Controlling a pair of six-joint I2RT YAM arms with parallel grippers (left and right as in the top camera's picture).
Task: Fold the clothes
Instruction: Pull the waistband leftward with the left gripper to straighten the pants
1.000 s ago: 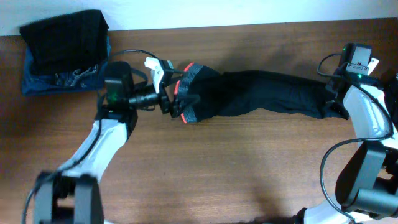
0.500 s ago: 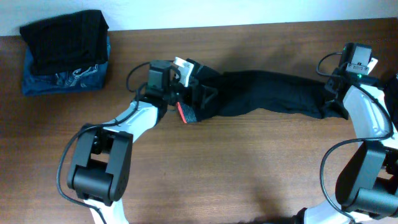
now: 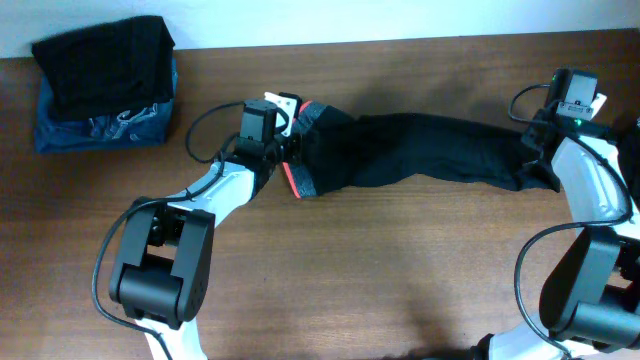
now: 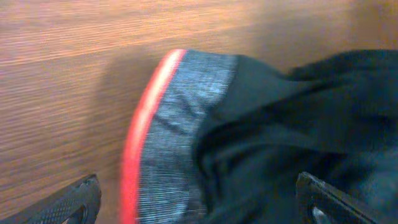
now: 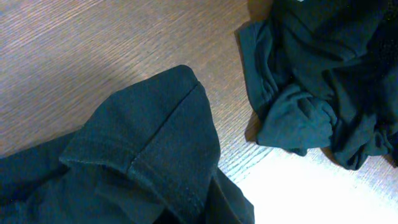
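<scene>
A long black garment lies stretched across the table. Its grey waistband with a red-orange edge is at the left end. My left gripper hovers over that waistband, open, one fingertip over bare wood and the other over black cloth. Nothing is pinched between them. My right gripper is shut on the garment's far right end. In the right wrist view the stitched hem rises towards the camera and hides the fingers.
At the back left, a folded black piece sits on a blue patterned one. A crumpled dark garment lies beside the held hem, near the table's pale right edge. Bare wood fills the front.
My left arm lowered its open gripper over the waistband, shifting slightly sideways. The waistband end did not move. The right arm has not moved.
</scene>
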